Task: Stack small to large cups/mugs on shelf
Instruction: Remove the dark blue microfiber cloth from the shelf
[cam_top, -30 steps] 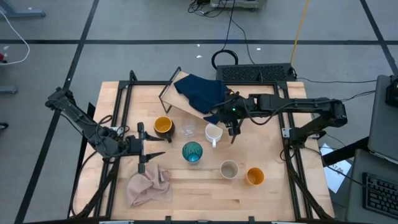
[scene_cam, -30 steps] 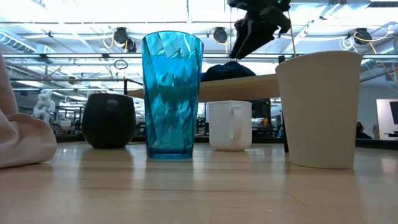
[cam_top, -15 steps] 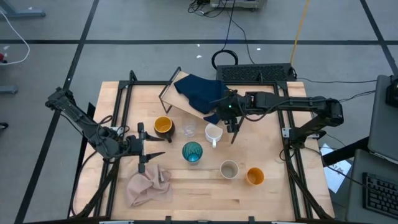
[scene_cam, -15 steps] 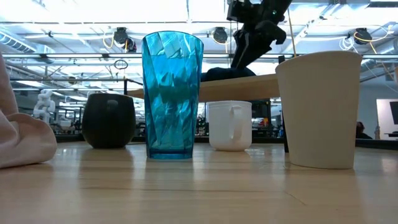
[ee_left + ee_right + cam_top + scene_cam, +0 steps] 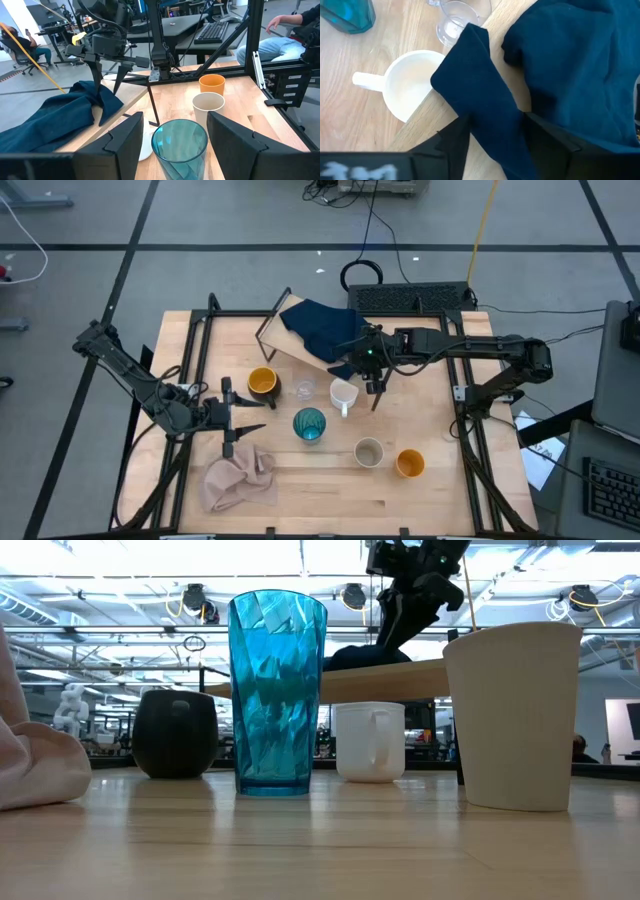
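the right gripper (image 5: 372, 391) sits just right of centre in the high view, over the lower edge of the tilted shelf (image 5: 300, 345), its fingers (image 5: 451, 142) closing on a flap of the navy cloth (image 5: 325, 328) that drapes off the board above the white mug (image 5: 343, 393) – the clear glass (image 5: 303, 389) and black mug (image 5: 262, 382) stand to its left. the teal tumbler (image 5: 309, 424), beige cup (image 5: 368, 452) and orange cup (image 5: 409, 464) sit lower in the frame. the left gripper (image 5: 250, 418) waits at centre left with fingers apart, empty, above the pink cloth (image 5: 238, 479)
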### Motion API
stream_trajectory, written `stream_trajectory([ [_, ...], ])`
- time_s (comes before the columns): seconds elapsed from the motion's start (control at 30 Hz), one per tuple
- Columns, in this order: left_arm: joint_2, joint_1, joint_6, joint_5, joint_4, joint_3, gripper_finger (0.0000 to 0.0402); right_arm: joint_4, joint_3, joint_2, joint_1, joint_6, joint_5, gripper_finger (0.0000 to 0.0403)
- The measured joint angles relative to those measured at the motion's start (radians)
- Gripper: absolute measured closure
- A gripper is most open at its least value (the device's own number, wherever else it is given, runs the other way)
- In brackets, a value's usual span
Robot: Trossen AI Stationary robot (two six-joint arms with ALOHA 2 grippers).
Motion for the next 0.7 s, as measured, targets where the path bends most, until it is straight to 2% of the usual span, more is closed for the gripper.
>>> stream_trajectory([
  [0.37,0.0,0.0,0.0,0.0,0.0,0.0,0.0183,0.0,0.0,0.0,0.0,0.003,0.001,0.0394],
  [0.7,0.0,0.0,-0.004,0.0,0.0,0.0,0.0183,0.105,0.001,-0.016,0.003,0.017,0.006,0.0402],
])
